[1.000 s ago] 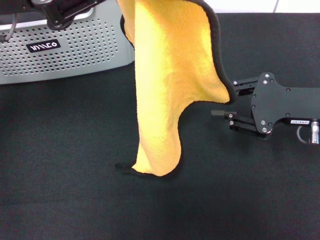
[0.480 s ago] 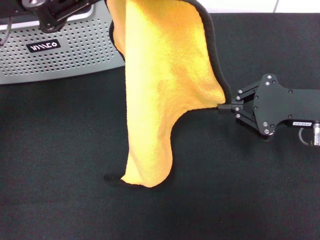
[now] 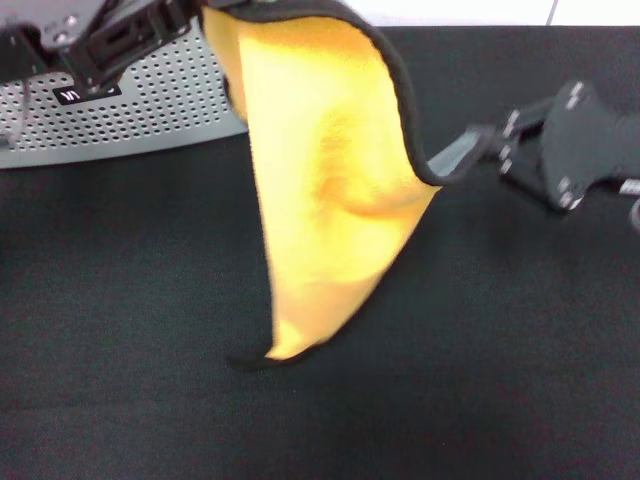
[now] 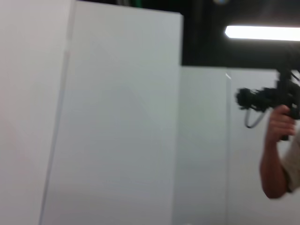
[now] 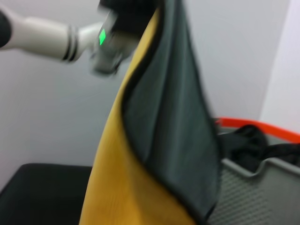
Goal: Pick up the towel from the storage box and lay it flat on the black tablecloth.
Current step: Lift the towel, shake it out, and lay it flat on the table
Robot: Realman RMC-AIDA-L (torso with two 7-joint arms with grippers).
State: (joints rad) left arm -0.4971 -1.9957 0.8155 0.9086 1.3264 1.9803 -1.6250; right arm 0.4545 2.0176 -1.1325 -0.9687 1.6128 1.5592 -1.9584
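Observation:
The towel [image 3: 320, 170] hangs over the black tablecloth [image 3: 120, 300] with its yellow-orange face towards me and its black edging showing. Its lower tip touches the cloth. My left gripper [image 3: 188, 16] is shut on the towel's top corner, in front of the storage box [image 3: 150, 110]. My right gripper [image 3: 492, 140] is shut on the towel's right edge and pulls a grey strip of it out to the right. The right wrist view shows the towel's grey face [image 5: 178, 117], its yellow face [image 5: 117, 187] and the left arm above it.
The storage box holds a dark cloth [image 5: 248, 136], with an orange rim [image 5: 262, 126] behind it. White panels and a person's arm [image 4: 276, 159] holding a device show in the left wrist view. The tablecloth spreads wide in front of and to the right of the towel.
My right gripper has shut on the towel's right edge and moved up and to the right, pulling it out. My left gripper has drifted left with the top corner.

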